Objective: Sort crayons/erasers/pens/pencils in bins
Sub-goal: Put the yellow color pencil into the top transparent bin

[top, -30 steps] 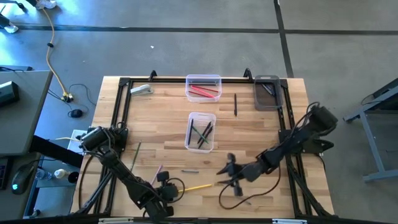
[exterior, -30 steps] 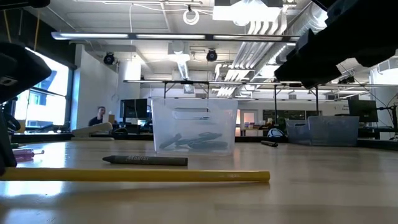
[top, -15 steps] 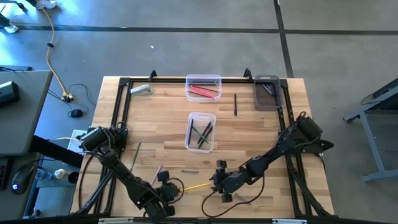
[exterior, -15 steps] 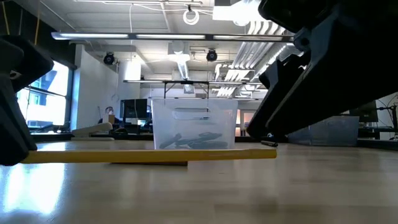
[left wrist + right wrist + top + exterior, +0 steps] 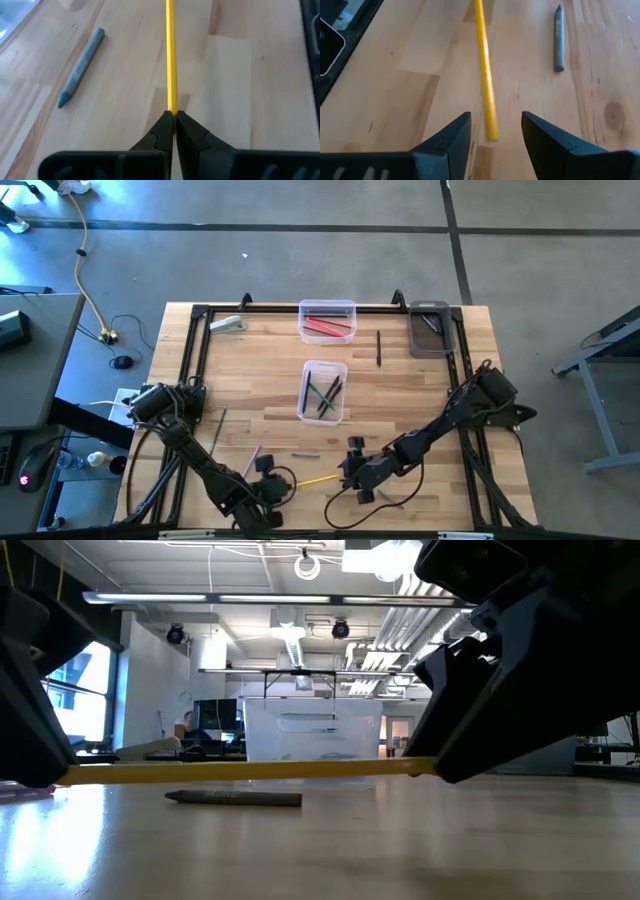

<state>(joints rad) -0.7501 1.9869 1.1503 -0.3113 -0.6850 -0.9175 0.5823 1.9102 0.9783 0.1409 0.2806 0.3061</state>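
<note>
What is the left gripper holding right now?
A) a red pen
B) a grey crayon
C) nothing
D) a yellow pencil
D: in the left wrist view the left gripper has its fingers pinched shut on one end of the yellow pencil, while the grey crayon lies apart on the table.

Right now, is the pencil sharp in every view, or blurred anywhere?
Left wrist view: pencil crisp, pinched by the left gripper. Right wrist view: its free end is smeared between the right gripper's open fingers. Low view: pencil fairly sharp, arms dark silhouettes.

Yellow pencil (image 5: 485,75) blurred, far end cut off by frame edge; grey crayon lying apart from pencil.
</note>
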